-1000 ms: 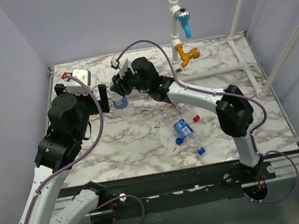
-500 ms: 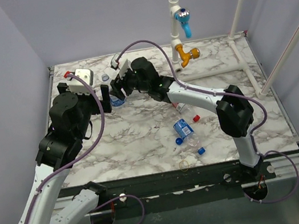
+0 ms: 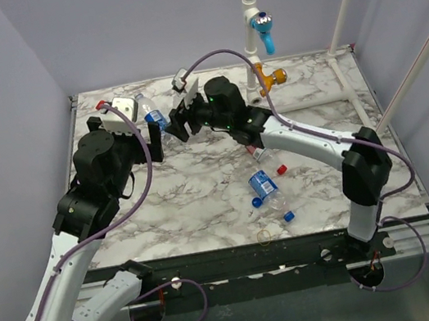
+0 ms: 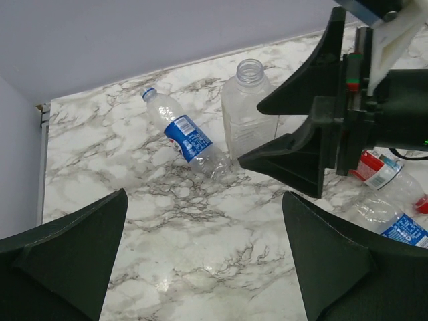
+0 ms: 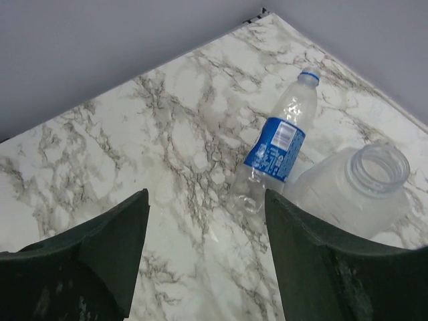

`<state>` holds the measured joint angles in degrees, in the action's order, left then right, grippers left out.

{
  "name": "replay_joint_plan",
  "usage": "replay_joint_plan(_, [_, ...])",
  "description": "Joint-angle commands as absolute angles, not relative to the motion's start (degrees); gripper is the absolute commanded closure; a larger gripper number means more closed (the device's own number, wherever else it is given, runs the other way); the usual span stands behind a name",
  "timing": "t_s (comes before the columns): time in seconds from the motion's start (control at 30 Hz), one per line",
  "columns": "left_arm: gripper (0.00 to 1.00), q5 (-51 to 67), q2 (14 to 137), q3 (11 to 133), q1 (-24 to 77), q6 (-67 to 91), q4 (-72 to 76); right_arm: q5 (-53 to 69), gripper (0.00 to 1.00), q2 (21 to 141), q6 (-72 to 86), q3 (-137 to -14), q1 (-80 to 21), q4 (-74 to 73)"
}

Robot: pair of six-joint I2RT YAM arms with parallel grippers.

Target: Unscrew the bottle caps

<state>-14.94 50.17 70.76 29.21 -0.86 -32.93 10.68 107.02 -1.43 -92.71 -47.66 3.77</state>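
Observation:
A blue-label bottle (image 3: 153, 115) lies on its side at the back left, shown also in the left wrist view (image 4: 188, 138) and the right wrist view (image 5: 276, 150). It has a blue ring at the neck, and I cannot tell if a cap is on it. My left gripper (image 3: 152, 143) (image 4: 200, 267) is open and empty, just near of it. My right gripper (image 3: 179, 123) (image 5: 207, 267) is open and empty, just right of it. A red-label bottle (image 3: 259, 153) and another blue-label bottle (image 3: 262, 185) lie mid-table. Loose there are a red cap (image 3: 281, 169) and two blue caps (image 3: 257, 201) (image 3: 288, 216).
A wide, clear, label-less bottle (image 4: 251, 110) (image 5: 361, 190) stands open beside the lying bottle. A yellowish rubber-band ring (image 3: 264, 236) lies near the front edge. A white pipe with a blue tap (image 3: 262, 31) and a yellow tap (image 3: 271, 77) stands at the back. White rods (image 3: 358, 102) lie at the right.
The blue-label bottle stood upright between both grippers; now it lies on its side farther back. The right gripper has drawn away from it, its arm moving back and right.

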Motion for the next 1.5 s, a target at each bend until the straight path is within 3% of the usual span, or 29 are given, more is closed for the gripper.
replay_joint_plan(0.0, [0.01, -12.0, 50.8, 69.9, 28.9, -0.3, -33.8, 6.7, 0.27, 99.1, 2.7, -84.9, -48.0, 1.7])
replay_joint_plan(0.23, [0.01, -4.3, 51.4, 68.2, 28.9, -1.3, -35.1, -3.6, 0.24, 84.5, 11.6, -64.8, -48.0, -6.6])
replay_joint_plan(0.5, [0.01, 5.2, 51.7, 64.9, 28.9, -6.3, -35.5, -8.9, 0.0, 68.9, 27.8, -47.8, -48.0, -21.8])
replay_joint_plan(0.77, [0.01, 10.2, 53.9, 64.6, 28.9, -7.7, -35.8, -8.1, 0.0, 66.5, 34.0, -41.8, -48.2, -25.9])
replay_joint_plan(1.23, [0.01, 13.2, 52.6, 64.2, 28.9, -8.1, -35.7, -18.7, 0.0, 76.2, 38.1, -38.8, -48.3, -20.6])
replay_joint_plan(1.47, [0.01, 14.3, 52.5, 63.8, 28.9, -8.3, -35.8, -18.0, 0.19, 77.9, 37.6, -37.1, -48.3, -14.1])
